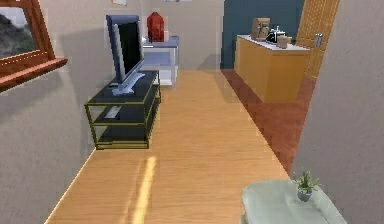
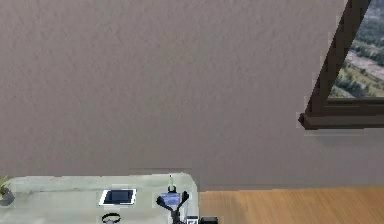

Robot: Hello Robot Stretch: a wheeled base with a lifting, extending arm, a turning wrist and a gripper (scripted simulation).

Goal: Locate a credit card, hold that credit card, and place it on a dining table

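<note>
On the pale table [image 2: 60, 188] at the arm side view's bottom edge lay a white slab [image 2: 117, 197] with a dark face and, just below it, a dark ring [image 2: 112, 217]; whether either was the card could not be told. Just right of them stood the gripper [image 2: 172, 198], and whether it held anything could not be told. A plant [image 2: 4, 188] stood at the table's left end. In the forward view a TV [image 1: 125, 48] sat on a dark stand [image 1: 125, 112].

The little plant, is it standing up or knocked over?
Standing up: the potted plant sits upright on the pale table, leaves pointing upward.
</note>
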